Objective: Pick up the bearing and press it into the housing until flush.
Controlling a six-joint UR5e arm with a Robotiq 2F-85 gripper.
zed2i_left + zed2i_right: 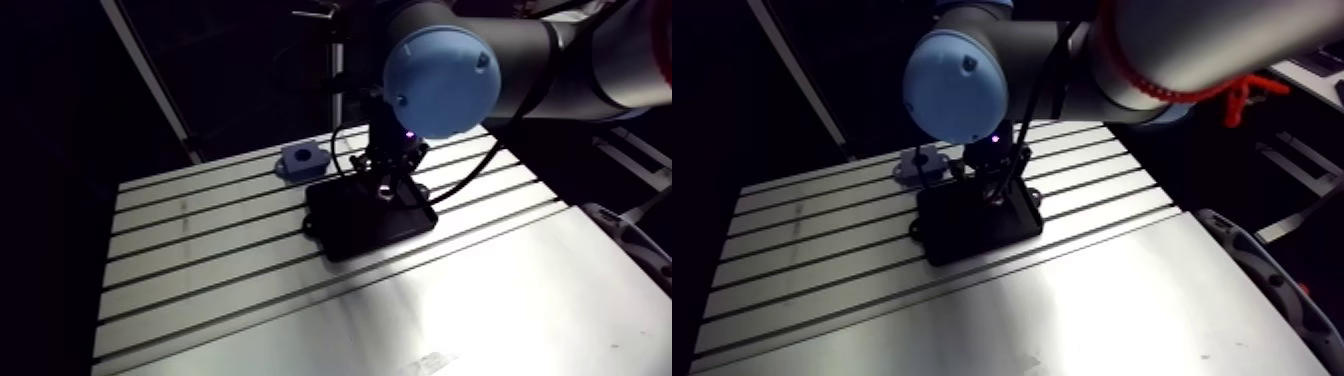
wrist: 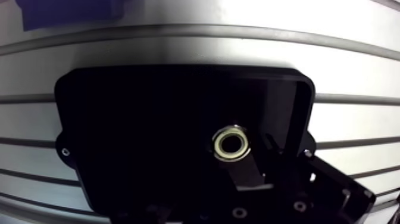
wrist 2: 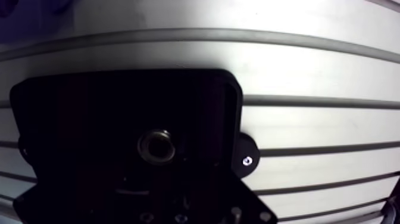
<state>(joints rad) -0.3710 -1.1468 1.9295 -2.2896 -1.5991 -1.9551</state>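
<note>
Slotted aluminium table (image 1: 420, 310), dark surroundings.

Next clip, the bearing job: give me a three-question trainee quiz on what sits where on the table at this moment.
1. True or false: the bearing lies directly on the bare aluminium table.
2. Where is the blue block relative to the black tray?
A) stacked on top of it
B) apart from it on the table, past its far edge
C) inside it
3. In the arm view, what does the gripper hang over?

Key: 1 false, it sits within the black tray; 2 B; 3 the black tray.
</note>
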